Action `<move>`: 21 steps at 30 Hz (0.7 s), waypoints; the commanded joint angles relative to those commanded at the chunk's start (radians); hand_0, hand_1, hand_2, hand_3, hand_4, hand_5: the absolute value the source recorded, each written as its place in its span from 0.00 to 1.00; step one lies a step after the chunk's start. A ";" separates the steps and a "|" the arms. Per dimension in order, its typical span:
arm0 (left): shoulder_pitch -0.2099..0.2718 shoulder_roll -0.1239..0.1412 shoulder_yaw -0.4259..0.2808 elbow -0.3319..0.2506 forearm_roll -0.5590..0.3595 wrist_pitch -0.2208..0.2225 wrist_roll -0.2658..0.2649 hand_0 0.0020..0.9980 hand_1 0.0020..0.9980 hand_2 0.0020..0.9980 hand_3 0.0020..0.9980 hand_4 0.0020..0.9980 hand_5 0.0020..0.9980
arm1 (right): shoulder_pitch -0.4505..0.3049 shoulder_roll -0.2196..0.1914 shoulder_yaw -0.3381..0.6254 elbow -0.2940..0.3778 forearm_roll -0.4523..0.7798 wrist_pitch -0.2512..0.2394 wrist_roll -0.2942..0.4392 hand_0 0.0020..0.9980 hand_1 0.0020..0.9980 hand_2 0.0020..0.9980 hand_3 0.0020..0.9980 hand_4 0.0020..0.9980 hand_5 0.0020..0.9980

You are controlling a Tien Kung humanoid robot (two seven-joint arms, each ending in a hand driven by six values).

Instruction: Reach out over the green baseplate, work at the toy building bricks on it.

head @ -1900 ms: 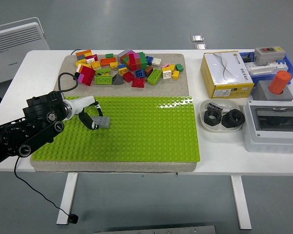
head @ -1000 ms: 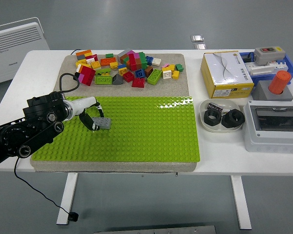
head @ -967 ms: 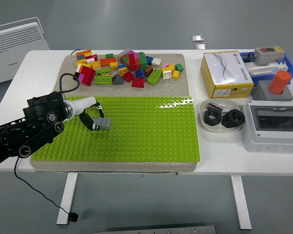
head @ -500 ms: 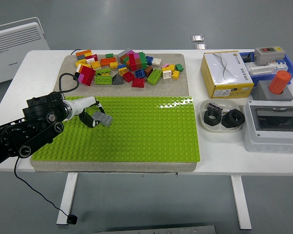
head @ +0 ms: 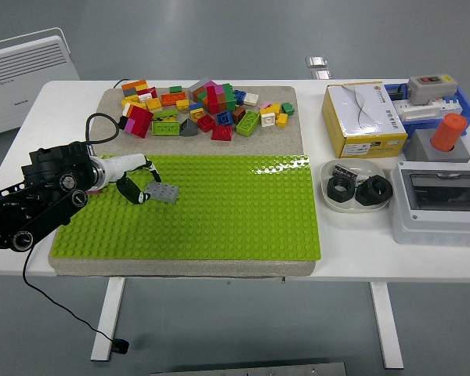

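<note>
Your left hand (head: 135, 186) reaches in from the left edge over the green baseplate (head: 219, 211), its dark fingers (head: 130, 191) curled beside a grey brick (head: 163, 193). That brick lies tilted on the plate's left part, just right of the fingertips; whether the fingers grasp it or merely touch it cannot be told at this size. A black cable (head: 102, 129) loops from the wrist toward the far side. Beyond the plate's far edge, a heap of loose bricks (head: 204, 108) in red, yellow, green, orange and blue rests on a beige mat (head: 294, 125). To the right on the white worktop (head: 345, 266) stand a yellow box (head: 363, 117), a white bowl (head: 331, 201) holding black nuts (head: 360, 189), and a grey switch enclosure (head: 440, 196). Your right hand does not appear.
</note>
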 joint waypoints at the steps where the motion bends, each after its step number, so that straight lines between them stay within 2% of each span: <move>1: 0.002 0.002 -0.003 -0.003 0.000 -0.005 0.001 1.00 1.00 1.00 0.77 0.64 0.00 | -0.001 0.000 0.000 0.000 0.000 0.000 0.000 0.72 0.71 0.70 0.68 0.77 0.85; 10: 0.019 0.008 -0.007 -0.011 -0.005 -0.024 0.009 1.00 1.00 1.00 0.77 0.64 0.00 | -0.006 0.002 0.000 0.000 0.000 -0.001 0.001 0.72 0.71 0.70 0.68 0.78 0.85; 21: 0.018 0.012 -0.002 -0.016 0.004 -0.007 0.002 1.00 1.00 1.00 0.77 0.65 0.00 | -0.007 0.002 0.000 -0.001 0.000 -0.003 0.001 0.72 0.71 0.70 0.68 0.78 0.85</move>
